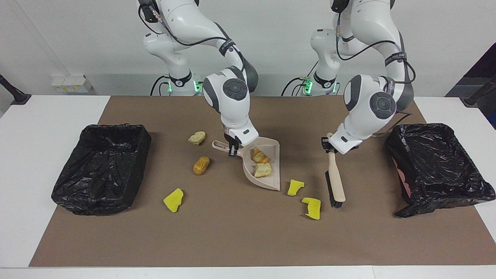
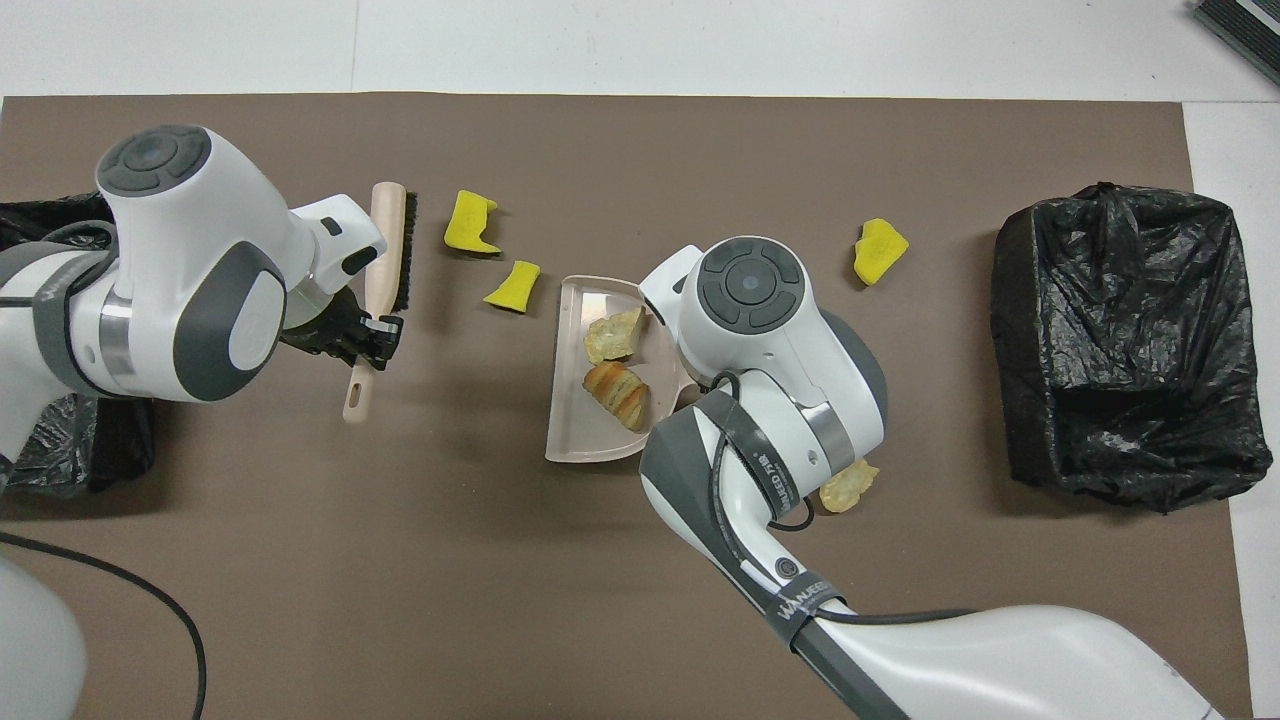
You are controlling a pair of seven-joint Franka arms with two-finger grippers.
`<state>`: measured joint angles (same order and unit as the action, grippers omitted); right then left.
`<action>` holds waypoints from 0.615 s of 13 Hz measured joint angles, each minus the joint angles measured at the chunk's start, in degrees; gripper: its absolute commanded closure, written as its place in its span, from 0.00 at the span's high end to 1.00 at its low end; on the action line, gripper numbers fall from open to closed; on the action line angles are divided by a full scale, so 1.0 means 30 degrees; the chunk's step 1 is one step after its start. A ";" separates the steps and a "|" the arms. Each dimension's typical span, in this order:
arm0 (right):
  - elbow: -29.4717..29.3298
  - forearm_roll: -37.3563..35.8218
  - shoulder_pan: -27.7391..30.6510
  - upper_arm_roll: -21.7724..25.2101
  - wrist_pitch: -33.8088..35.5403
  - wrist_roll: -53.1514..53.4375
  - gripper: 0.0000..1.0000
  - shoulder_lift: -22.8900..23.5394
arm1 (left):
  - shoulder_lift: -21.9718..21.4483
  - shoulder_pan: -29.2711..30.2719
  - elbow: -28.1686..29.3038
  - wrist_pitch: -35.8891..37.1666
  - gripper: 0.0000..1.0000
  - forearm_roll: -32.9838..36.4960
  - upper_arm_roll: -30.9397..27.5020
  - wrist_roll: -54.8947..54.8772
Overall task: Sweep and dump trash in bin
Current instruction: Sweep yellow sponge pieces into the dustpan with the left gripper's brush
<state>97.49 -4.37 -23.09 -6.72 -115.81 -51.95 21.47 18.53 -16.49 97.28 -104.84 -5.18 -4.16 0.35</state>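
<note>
My right gripper is shut on the handle of the beige dustpan, which rests on the brown mat with two bread-like lumps inside. My left gripper is shut on the handle of the beige brush, bristle end low over the mat, toward the left arm's end. Two yellow sponge scraps lie between pan mouth and brush. More trash lies loose toward the right arm's end: a yellow scrap and two tan lumps.
A black-lined bin stands at the left arm's end of the mat, close beside the brush. Another black-lined bin stands at the right arm's end. White table borders the mat.
</note>
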 measured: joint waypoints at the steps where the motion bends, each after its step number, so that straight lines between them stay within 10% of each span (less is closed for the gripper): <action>1: 0.0000 0.0001 0.0000 0.0000 0.0000 0.0000 0.00 0.0000 | 0.0654 0.0161 -0.0375 -0.0724 0.00 0.0252 0.0014 -0.0656; 8: 0.0002 0.0044 0.0012 0.0002 0.0000 0.0001 0.00 0.0000 | 0.1550 -0.1660 -0.0165 -0.0987 0.00 0.1506 0.0516 -0.2598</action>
<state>97.50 -4.23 -23.05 -6.72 -115.81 -51.95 21.47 23.18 -21.47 96.78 -107.80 -0.66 -2.61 -7.45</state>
